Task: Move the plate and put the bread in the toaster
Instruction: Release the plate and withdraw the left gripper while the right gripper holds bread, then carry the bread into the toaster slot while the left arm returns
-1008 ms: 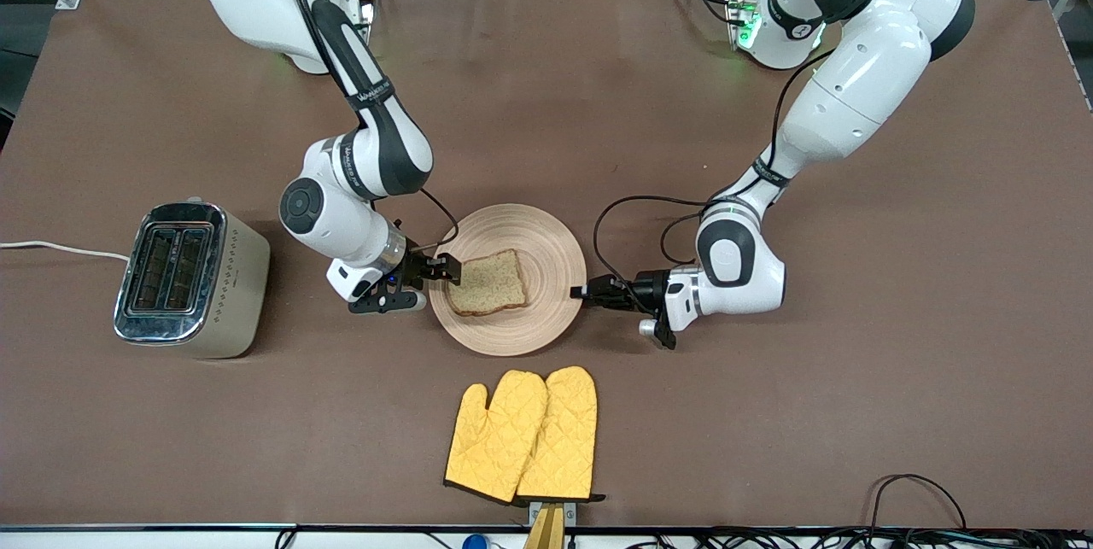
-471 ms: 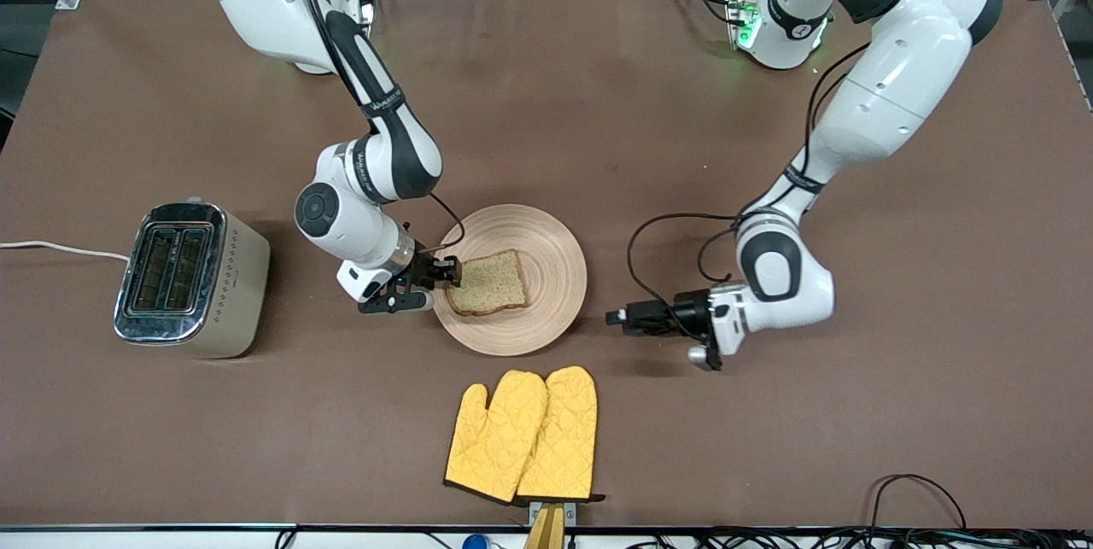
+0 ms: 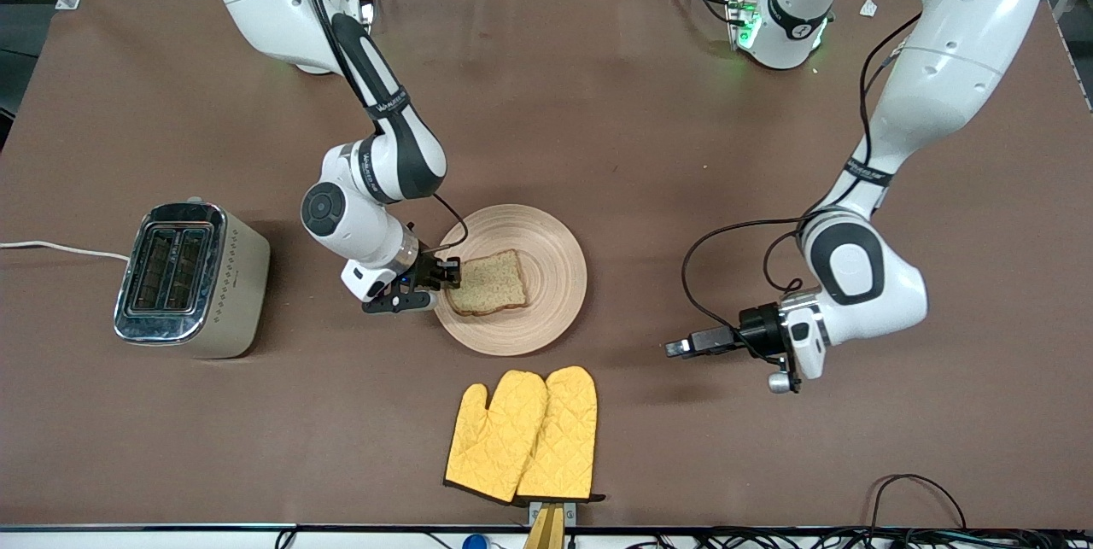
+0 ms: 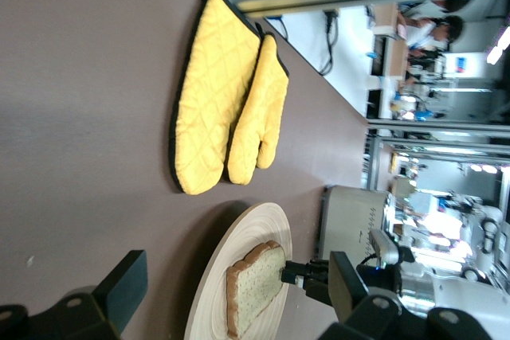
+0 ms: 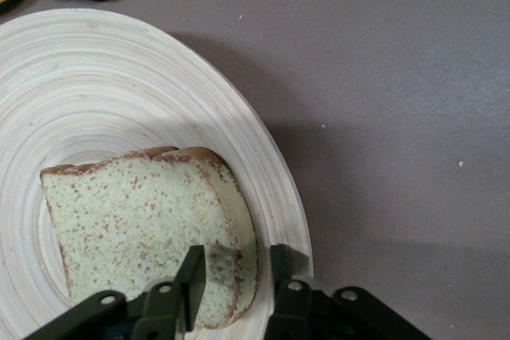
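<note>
Two Franka arms are working over a brown table (image 3: 598,105). The right gripper (image 3: 446,270) is sitting low at the plate's (image 3: 551,250) rim, at the edge toward the right arm's end of the table, and its two fingers (image 5: 191,276) are standing on either side of the crust edge of the bread (image 3: 487,283); whether they are already pressing on it I cannot tell. The bread is lying flat on the plate, near the middle of the table. The toaster (image 3: 189,278) is standing upright toward the right arm's end of the table, well apart from the plate, with its white cord (image 3: 60,248) running to the table edge. The left gripper (image 3: 677,348) is hanging over bare table toward the left arm's end, apart from the plate, with its fingers (image 4: 123,284) spread wide and holding nothing. A pair of yellow oven mitts (image 3: 523,435) is lying nearer to the front camera than the plate. Small lettering is showing on the right arm's forearm and on the toaster's side, but it is not readable.
</note>
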Controlling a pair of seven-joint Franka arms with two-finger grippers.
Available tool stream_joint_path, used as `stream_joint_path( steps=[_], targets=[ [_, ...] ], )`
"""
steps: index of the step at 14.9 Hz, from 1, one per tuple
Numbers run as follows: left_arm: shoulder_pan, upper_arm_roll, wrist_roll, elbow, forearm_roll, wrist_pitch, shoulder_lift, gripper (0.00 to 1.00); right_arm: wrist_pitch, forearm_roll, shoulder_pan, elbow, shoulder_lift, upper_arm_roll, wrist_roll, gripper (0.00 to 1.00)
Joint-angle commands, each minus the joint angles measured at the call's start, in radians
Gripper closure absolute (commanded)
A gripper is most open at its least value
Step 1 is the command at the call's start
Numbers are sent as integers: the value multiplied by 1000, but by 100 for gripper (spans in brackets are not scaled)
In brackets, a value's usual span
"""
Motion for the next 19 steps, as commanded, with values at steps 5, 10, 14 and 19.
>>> stream_joint_path(
  steps=[5,10,14,19],
  targets=[
    [14,7,-498,-32,383,-68,-210,0,10,1,8,-5,4,-3,7,100],
    [40,7,-744,-24,719,-259,-353,0,-136,1,-6,31,-64,-58,5,100],
    [63,6,-773,-15,920,-431,-472,0,-432,-236,-1,158,-145,-176,9,100],
    [65,6,-766,86,1101,-683,-566,0,-747,-480,-13,443,-144,-301,-1,100]
  ],
)
